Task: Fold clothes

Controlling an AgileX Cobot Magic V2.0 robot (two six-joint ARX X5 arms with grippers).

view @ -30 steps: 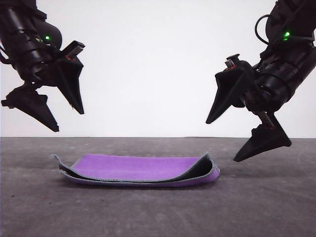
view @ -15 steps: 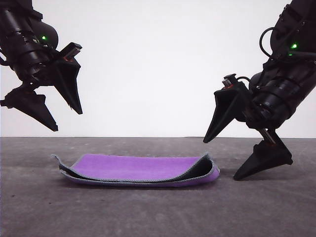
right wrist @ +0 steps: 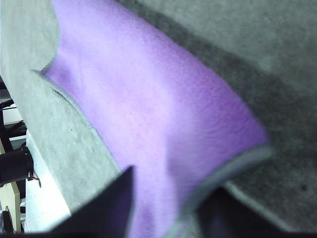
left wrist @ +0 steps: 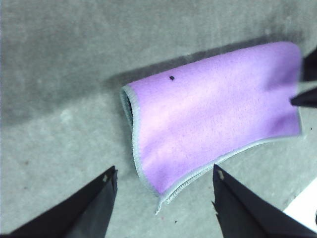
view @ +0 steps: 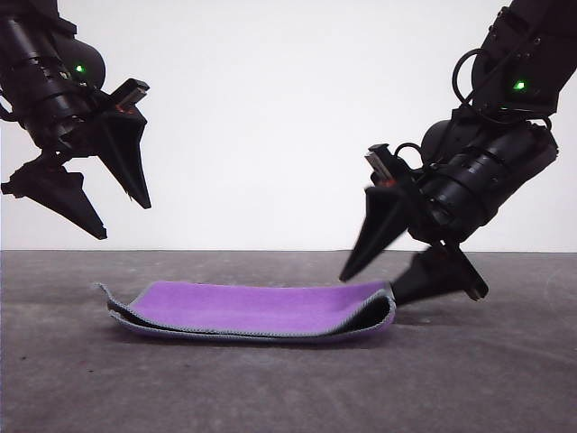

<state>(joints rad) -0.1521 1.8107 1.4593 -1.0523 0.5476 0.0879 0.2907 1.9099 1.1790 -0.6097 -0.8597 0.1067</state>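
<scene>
Cloth (view: 252,311) lies folded on my counter (view: 487,379); right gripper (view: 370,284) fingers spread around its edge, left gripper (view: 122,221) fingers apart above it.

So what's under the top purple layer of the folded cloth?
Under the purple cloth's top flap, a dark grey inner face and a lower purple layer show at the open edges. The middle between the layers is covered.

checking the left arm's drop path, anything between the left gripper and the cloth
Nothing: in the front view the open left gripper hangs above the cloth, open air between them.
</scene>
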